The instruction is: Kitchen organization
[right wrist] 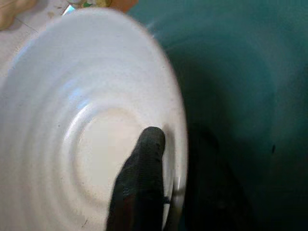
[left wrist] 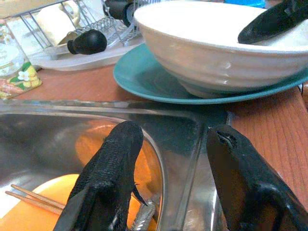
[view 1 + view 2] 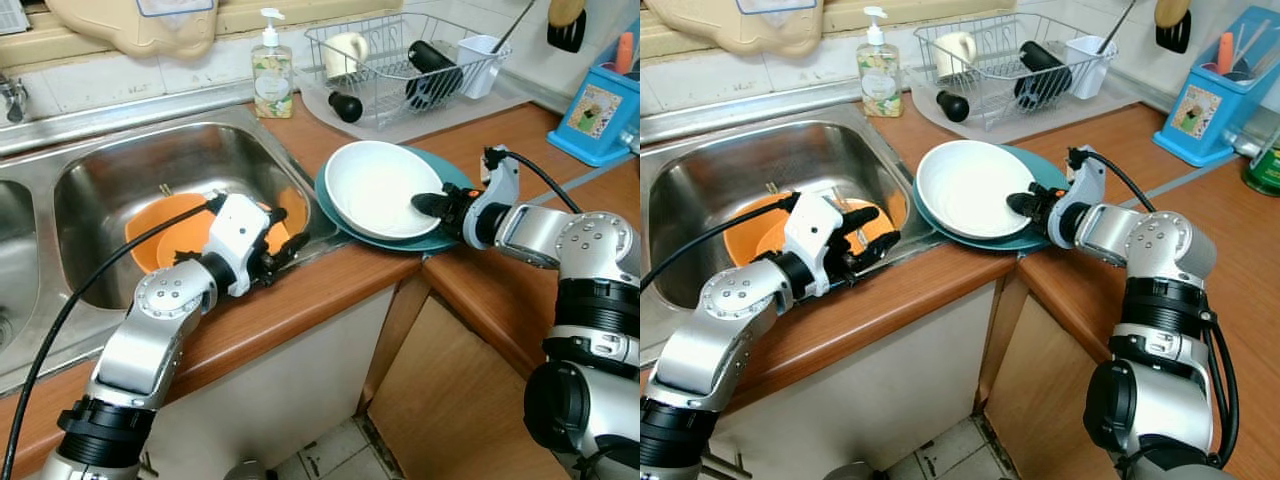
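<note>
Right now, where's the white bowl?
The white bowl sits on the teal plate on the wooden counter, just right of the sink. The right gripper pinches its right rim.

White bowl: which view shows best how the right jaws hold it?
The right wrist view: one finger lies inside the white bowl, its rim between the jaws. The eye views show the right gripper at the rim. The left wrist view shows the bowl side-on.
</note>
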Tool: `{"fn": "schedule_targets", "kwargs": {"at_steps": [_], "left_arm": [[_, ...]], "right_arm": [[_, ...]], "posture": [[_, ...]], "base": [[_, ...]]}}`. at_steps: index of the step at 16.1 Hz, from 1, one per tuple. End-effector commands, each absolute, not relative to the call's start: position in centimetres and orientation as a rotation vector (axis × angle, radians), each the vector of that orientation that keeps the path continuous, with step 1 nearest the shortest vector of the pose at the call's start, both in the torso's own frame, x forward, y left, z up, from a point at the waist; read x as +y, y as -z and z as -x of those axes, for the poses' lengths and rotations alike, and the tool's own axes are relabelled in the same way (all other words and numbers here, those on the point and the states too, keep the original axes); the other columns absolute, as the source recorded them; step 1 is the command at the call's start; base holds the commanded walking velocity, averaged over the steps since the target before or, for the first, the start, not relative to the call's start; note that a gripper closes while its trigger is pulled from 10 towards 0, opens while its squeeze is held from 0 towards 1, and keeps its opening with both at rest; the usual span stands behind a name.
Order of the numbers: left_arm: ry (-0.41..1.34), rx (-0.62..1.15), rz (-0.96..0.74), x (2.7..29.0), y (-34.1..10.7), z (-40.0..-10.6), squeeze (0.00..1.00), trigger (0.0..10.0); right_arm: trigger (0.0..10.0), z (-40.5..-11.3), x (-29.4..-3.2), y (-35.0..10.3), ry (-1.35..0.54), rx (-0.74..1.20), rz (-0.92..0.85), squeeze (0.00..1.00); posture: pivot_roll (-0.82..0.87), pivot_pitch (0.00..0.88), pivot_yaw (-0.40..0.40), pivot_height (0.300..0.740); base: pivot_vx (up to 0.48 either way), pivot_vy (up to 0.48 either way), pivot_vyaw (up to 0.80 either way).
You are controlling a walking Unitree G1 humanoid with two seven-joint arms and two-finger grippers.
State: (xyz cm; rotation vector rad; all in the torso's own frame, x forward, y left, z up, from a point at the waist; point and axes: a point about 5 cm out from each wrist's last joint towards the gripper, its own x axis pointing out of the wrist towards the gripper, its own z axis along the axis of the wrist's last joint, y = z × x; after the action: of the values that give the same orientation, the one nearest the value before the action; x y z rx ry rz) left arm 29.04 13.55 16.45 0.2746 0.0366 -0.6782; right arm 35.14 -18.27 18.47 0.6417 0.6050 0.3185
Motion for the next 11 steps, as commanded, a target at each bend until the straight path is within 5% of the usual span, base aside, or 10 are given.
{"fn": "schedule_targets", "kwargs": {"at_steps": [1,7,11], "left_arm": [[0.699,0.019,-0.299,13.2,-16.8,-28.9,0.0,10.0],[0.697,0.003,-0.291,13.0,-17.0,-29.1,0.0,10.0],[0.669,-0.023,-0.166,12.9,-18.0,-29.5,0.0,10.0]], "right_arm": [[0.0,-35.1,-18.3,-18.2,-0.306,0.603,-0.652,0.0],[0.0,-35.4,-19.0,-18.5,-0.242,0.524,-0.642,0.0],[0.0,-36.1,-19.3,-22.3,-0.246,0.181,-0.399,0.0]], "posture": [[-0.02,0.0,0.017,0.74],[-0.02,0.0,0.022,0.74],[-0.02,0.0,0.022,0.74]], "base": [[0.0,0.0,0.0],[0.0,0.0,0.0],[0.0,0.0,0.0]]}}
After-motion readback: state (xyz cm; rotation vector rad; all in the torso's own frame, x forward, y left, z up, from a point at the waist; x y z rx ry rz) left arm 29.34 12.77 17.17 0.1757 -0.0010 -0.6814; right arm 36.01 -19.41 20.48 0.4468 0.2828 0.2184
